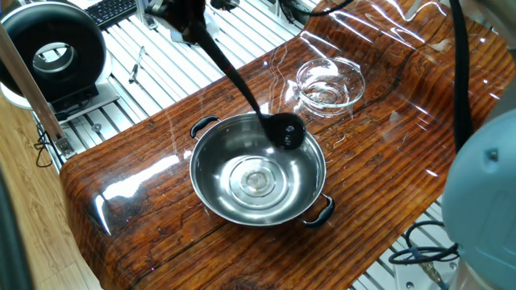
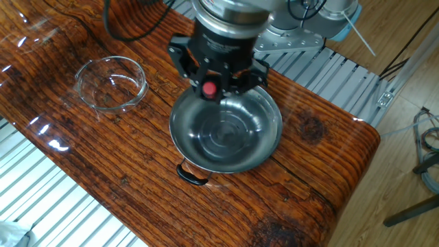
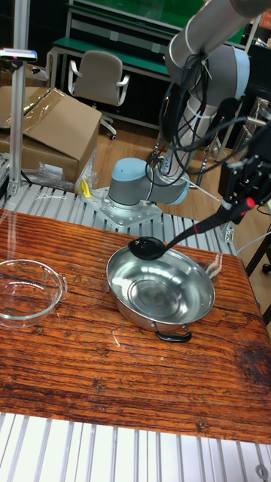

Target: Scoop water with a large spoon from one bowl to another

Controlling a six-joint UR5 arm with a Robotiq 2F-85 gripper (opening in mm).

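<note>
My gripper (image 3: 246, 197) is shut on the top end of the large spoon's handle (image 3: 197, 229), a black ladle. Its round head (image 1: 284, 130) hangs tilted just above the far rim of the steel bowl (image 1: 203, 179), on the side facing the glass bowl (image 1: 329, 83). From the opposite side my gripper (image 2: 215, 75) covers the ladle and the back of the steel bowl (image 2: 273, 140). No water can be made out, only shiny rings in the steel bowl's base. I cannot tell whether the ladle head (image 3: 145, 247) holds water. The glass bowl (image 2: 111, 82) stands apart on the wood.
The wooden tabletop (image 1: 129, 201) ends in slatted metal rails at the front and back. A black round device (image 1: 53, 53) and a keyboard (image 1: 113, 10) sit beyond it. Cables hang from the arm. A grey robot base (image 3: 139, 184), a cardboard box (image 3: 53, 128) and a chair (image 3: 98, 79) stand behind.
</note>
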